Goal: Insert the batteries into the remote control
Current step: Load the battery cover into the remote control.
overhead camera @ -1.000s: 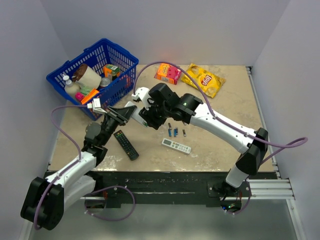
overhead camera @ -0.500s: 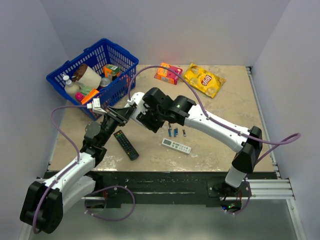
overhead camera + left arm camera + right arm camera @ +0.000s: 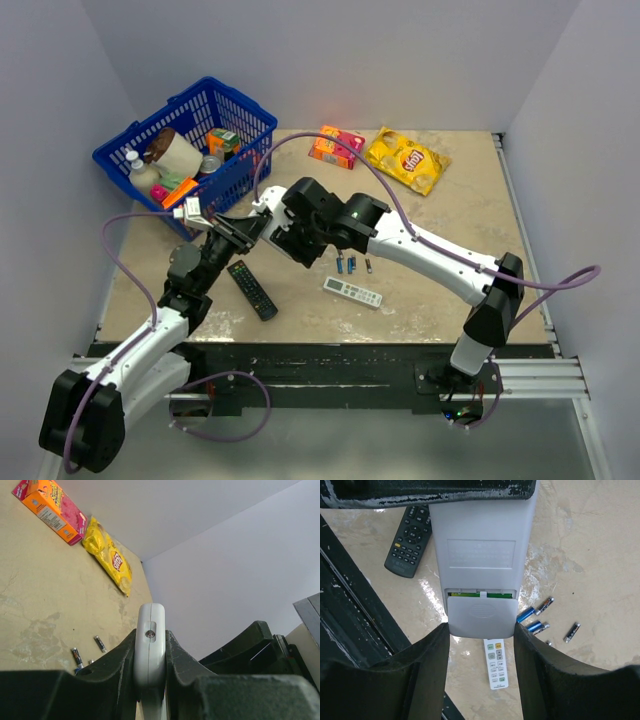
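My left gripper is shut on the remote control and holds it above the table. It grips the white body edge-on. In the right wrist view the plain white back faces the camera. Its battery cover is slid partly off, and a thin green strip shows in the gap. My right gripper has one finger against each side of that cover. Several batteries, blue and dark, lie loose on the table; they also show in the right wrist view.
A long black remote and a slim white remote lie on the table below the grippers. A blue basket of groceries stands at the back left. An orange box and a yellow snack bag lie at the back.
My right arm has moved only slightly and stayed at the remote held by my left gripper. In the last half second it has hardly moved.
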You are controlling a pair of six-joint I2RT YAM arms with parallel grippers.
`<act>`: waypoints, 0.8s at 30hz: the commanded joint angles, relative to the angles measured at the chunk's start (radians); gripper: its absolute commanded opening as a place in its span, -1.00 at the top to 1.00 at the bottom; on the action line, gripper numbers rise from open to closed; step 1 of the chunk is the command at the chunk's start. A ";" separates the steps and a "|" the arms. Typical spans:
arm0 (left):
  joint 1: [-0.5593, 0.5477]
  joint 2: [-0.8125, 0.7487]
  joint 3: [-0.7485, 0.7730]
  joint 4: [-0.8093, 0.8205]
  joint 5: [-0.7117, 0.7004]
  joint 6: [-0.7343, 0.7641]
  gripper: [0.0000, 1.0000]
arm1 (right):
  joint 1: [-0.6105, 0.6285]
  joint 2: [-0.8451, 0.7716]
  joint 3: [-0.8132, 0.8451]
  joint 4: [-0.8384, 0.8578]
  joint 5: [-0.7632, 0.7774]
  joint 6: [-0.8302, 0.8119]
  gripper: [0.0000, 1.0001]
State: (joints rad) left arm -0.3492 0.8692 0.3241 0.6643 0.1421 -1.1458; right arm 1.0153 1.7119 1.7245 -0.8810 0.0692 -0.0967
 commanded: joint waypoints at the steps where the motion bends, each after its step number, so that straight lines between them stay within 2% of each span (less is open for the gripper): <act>1: -0.002 -0.022 0.055 0.027 0.007 -0.023 1.00 | 0.008 -0.031 0.052 0.031 0.009 0.020 0.20; 17: -0.008 -0.027 0.064 0.031 0.014 -0.046 1.00 | 0.016 -0.011 0.035 0.031 0.021 0.017 0.21; 24: -0.010 -0.024 0.052 0.046 0.011 -0.091 1.00 | 0.016 -0.005 0.043 0.034 0.009 0.017 0.11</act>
State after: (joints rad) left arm -0.3504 0.8593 0.3351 0.6403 0.1444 -1.1770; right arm 1.0267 1.7119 1.7340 -0.8742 0.0834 -0.0860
